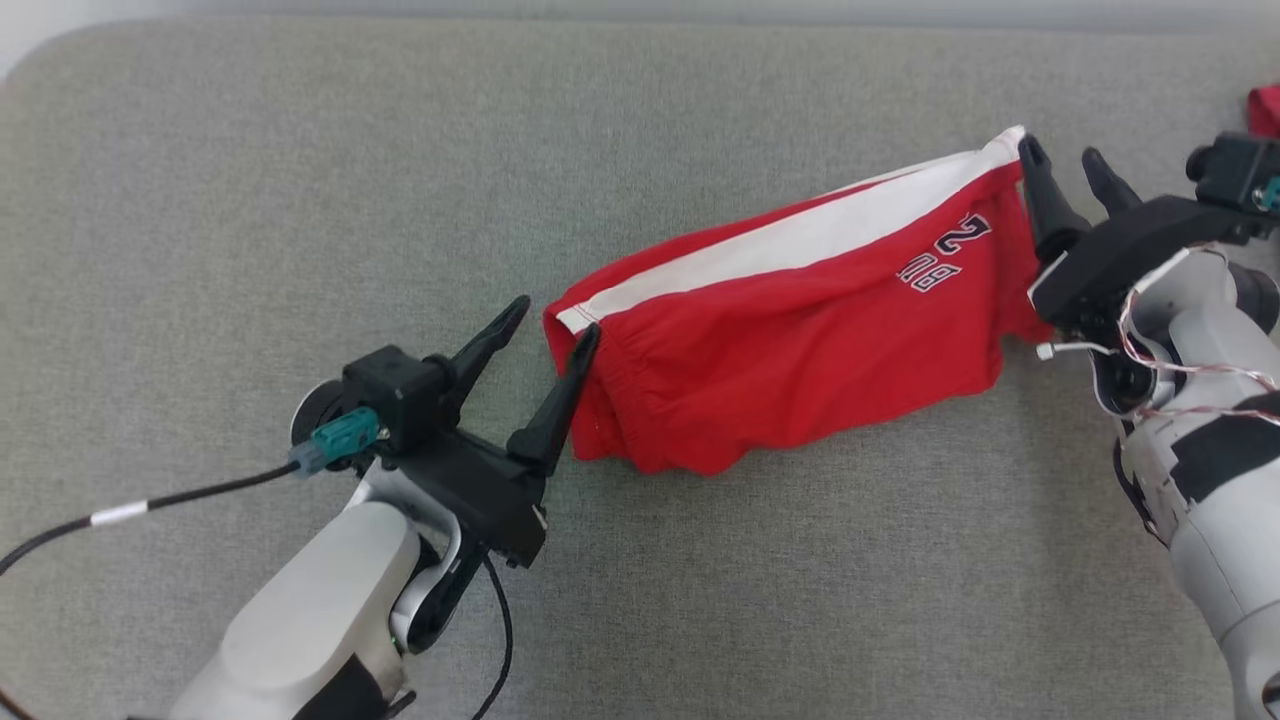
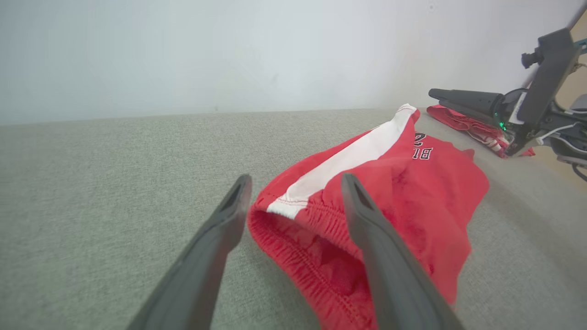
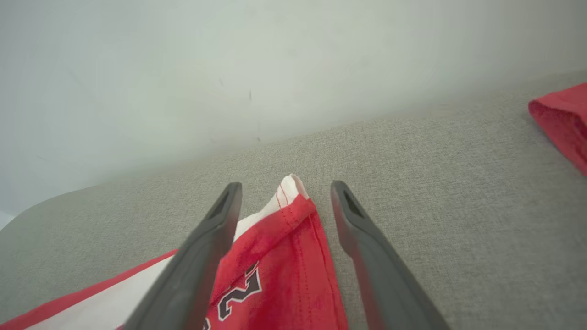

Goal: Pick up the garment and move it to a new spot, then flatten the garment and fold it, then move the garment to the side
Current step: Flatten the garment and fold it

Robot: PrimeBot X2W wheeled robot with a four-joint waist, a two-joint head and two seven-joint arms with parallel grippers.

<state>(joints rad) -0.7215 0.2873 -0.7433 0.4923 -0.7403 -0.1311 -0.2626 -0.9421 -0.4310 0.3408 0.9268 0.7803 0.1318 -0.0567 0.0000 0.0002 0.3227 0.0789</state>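
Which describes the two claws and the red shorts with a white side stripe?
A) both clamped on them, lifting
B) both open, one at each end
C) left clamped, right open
B: left claw and right claw show spread fingers at opposite ends of the red shorts lying on the grey fabric surface.

Likely a bare lab: grey fabric surface (image 1: 300, 150), plain white wall (image 2: 229, 46).
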